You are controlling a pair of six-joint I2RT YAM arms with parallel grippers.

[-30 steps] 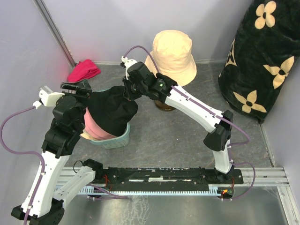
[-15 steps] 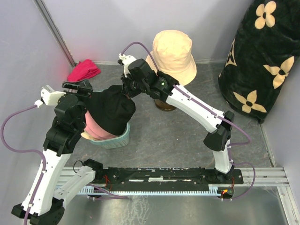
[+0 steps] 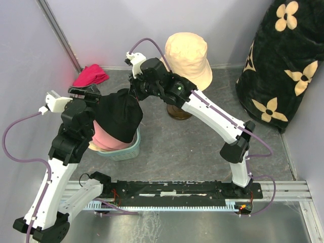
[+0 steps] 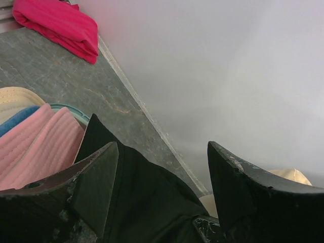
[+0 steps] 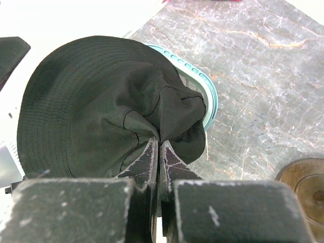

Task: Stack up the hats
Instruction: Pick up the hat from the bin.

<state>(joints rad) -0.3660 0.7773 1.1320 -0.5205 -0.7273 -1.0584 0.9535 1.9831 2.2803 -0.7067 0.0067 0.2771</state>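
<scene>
- Black hat (image 5: 91,101) is now pinched at its crown: the right end effector (image 5: 158,149) has just closed, so lifting seems possible.
- It lies over the pink hat (image 4: 40,147) in the teal basket (image 3: 126,151); the left end effector (image 4: 162,147) stands open.

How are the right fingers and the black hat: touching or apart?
Touching. The right wrist view shows the right fingers shut on a fold of the black hat.

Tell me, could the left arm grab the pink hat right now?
Probably not cleanly: the black hat, pinched by the right gripper, covers most of the pink hat; only an edge shows by the open left gripper.
</scene>
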